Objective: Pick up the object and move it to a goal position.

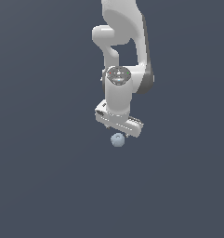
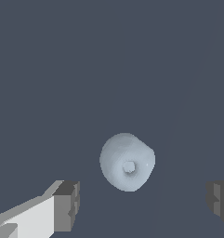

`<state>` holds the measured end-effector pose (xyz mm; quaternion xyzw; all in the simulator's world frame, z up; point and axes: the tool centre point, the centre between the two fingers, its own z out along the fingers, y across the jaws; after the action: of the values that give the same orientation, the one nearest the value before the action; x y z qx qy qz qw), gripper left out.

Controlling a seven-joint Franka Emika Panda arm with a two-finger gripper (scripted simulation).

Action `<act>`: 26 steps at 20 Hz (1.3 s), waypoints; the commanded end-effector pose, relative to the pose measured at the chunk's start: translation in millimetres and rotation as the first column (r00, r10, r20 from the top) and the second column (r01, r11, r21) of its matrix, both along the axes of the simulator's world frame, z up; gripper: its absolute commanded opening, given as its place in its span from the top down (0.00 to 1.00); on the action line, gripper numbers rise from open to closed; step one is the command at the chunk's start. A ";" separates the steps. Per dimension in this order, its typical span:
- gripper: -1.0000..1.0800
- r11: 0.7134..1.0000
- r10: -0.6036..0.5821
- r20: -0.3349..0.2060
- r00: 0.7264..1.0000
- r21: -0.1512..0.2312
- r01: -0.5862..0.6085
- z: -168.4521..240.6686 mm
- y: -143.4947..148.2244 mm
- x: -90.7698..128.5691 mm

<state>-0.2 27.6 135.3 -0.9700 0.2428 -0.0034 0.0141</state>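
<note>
White Franka arm [image 1: 120,56] descending from twelve o'clock in exterior view, ending in pale gripper [image 1: 119,126] directly above small pale blue-grey mottled ball [image 1: 117,139] on flat dark slate-grey ground [image 1: 39,186]. Wrist view, left to right: grey-padded finger [image 2: 67,204], ball [image 2: 127,161] between and apart from both pads, second finger [image 2: 219,201]. Jaws spread wide, gripping nothing.
</note>
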 end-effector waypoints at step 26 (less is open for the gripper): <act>0.04 0.816 -0.577 -0.014 0.816 -0.024 0.577 -41.5 8.8 -3.4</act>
<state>-3.6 36.3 94.8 -0.8555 0.5178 0.0006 0.0011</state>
